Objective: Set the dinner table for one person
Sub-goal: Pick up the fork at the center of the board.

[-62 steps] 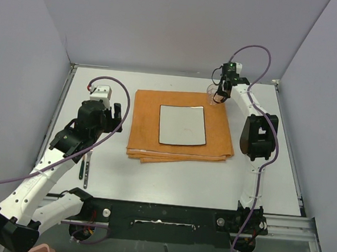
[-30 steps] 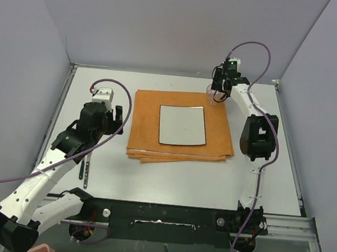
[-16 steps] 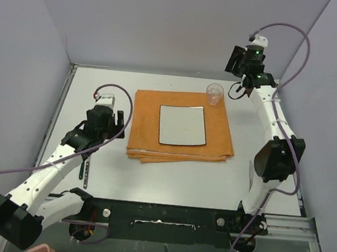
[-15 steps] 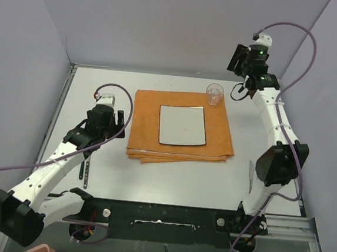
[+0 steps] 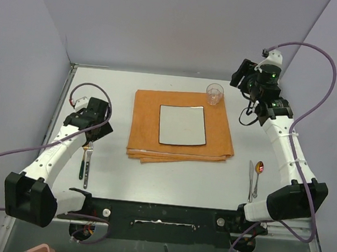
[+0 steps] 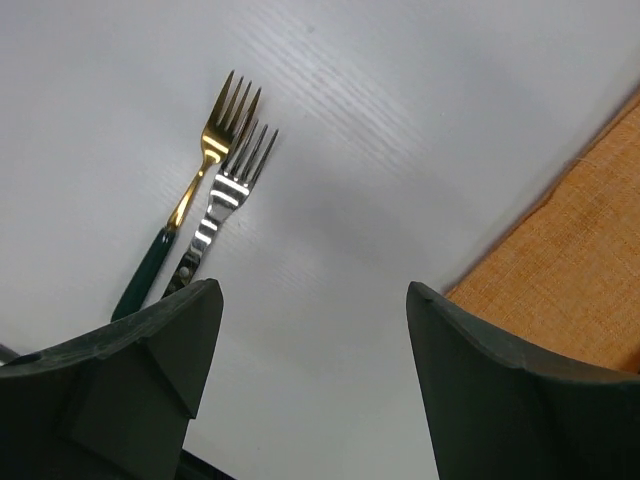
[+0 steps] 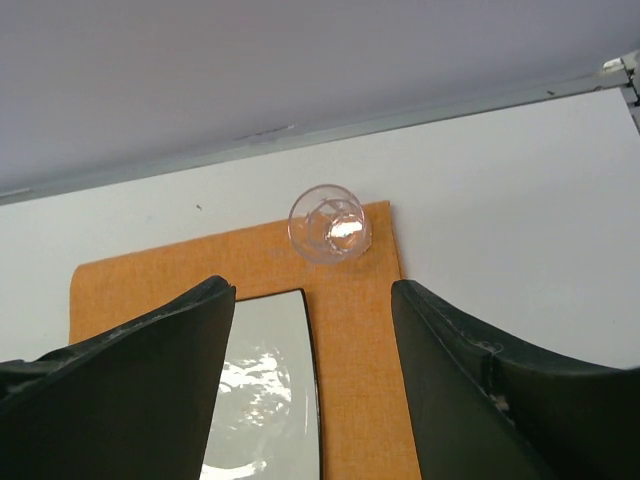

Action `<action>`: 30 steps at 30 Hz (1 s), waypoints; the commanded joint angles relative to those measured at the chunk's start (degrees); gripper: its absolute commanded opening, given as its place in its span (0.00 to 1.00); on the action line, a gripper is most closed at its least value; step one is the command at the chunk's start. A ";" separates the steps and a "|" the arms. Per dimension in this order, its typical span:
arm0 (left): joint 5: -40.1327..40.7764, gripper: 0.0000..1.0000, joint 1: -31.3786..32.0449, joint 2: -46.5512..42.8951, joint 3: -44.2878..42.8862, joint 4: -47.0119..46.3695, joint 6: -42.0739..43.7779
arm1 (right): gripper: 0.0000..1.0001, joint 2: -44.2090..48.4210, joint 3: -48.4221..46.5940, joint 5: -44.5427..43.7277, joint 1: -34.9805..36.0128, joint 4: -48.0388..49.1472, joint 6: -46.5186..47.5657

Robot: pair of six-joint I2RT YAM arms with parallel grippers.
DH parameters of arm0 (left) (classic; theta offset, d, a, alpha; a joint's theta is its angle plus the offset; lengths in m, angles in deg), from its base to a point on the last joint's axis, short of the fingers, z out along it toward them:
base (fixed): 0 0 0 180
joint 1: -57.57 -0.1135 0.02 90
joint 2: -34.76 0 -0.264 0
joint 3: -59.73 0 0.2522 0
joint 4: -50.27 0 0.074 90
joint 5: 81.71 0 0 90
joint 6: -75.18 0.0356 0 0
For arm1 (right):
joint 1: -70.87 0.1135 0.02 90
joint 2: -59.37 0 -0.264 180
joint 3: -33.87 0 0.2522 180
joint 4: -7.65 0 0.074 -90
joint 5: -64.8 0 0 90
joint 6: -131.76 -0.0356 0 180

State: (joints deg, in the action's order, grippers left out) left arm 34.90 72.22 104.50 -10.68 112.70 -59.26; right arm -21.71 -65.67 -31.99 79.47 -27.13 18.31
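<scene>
Centred on the off-white, metal-edged counter [image 5: 169, 182], which spreads beneath everything in view, a folded orange mat [image 5: 145, 124] carries a square white plate [image 5: 183, 125] at its middle and a clear glass [image 5: 214, 93] on its far right corner. Two forks [image 5: 86, 154] lie side by side left of the mat, with a knife [image 5: 249, 181] and spoon [image 5: 259, 172] right of it, the customary one-person layout, judged essentially complete. Left pincer [image 6: 312, 300] hovers released and empty near the forks, and right pincer [image 7: 312, 295] hangs released and empty beyond the mat's far right corner, drawing back from the glass.
</scene>
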 commanded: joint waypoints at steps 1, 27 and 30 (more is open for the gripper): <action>-3.65 0.73 -3.95 0.19 -0.64 8.60 -11.80 | 0.64 2.31 1.53 1.49 0.31 1.43 -1.49; -19.16 0.72 -17.12 -1.23 12.38 1.87 -0.15 | 0.62 -0.72 -0.65 3.05 7.82 -4.71 -1.05; -19.00 0.72 -18.04 1.05 7.79 3.59 3.48 | 0.62 -1.08 -0.71 2.92 8.48 -4.99 -0.73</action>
State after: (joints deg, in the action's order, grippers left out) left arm 17.81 55.43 103.49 4.03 117.55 -62.98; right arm -22.41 -63.60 -28.58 86.92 -33.09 16.89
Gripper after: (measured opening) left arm 0.724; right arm 0.621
